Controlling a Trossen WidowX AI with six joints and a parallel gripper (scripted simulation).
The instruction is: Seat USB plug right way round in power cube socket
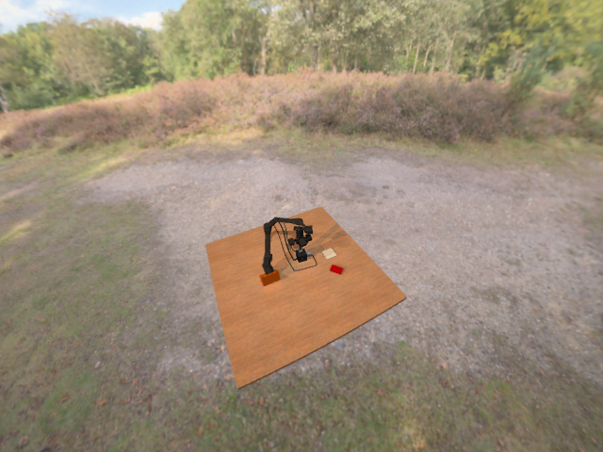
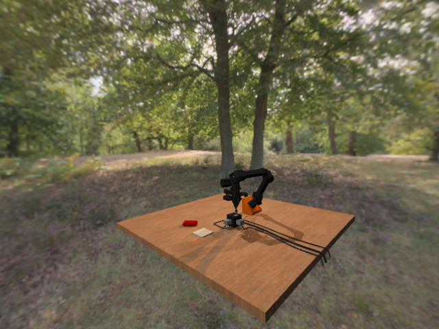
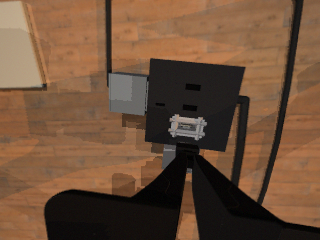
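Observation:
The black power cube (image 1: 301, 254) (image 2: 233, 218) (image 3: 210, 85) stands on the wooden table (image 1: 292, 330) (image 2: 247, 269). On its top is a silvery framed socket (image 3: 187, 126). My gripper (image 1: 301, 244) (image 2: 234, 208) (image 3: 188, 160) points straight down just above the cube. It is shut on the small dark USB plug (image 3: 187, 148), which shows only as a dark stub between the fingertips, at the near edge of the socket frame. I cannot tell which way round the plug faces. Grey plugs (image 3: 127, 92) (image 2: 240, 221) sit in the cube's side sockets.
Black cables (image 2: 283, 238) (image 3: 287, 100) run from the cube across the table to its edge. A cream pad (image 1: 329, 252) (image 2: 202, 232) (image 3: 17, 50) and a red block (image 1: 335, 268) (image 2: 190, 223) lie near the cube. The arm's orange base (image 1: 268, 277) (image 2: 250, 207) stands behind it.

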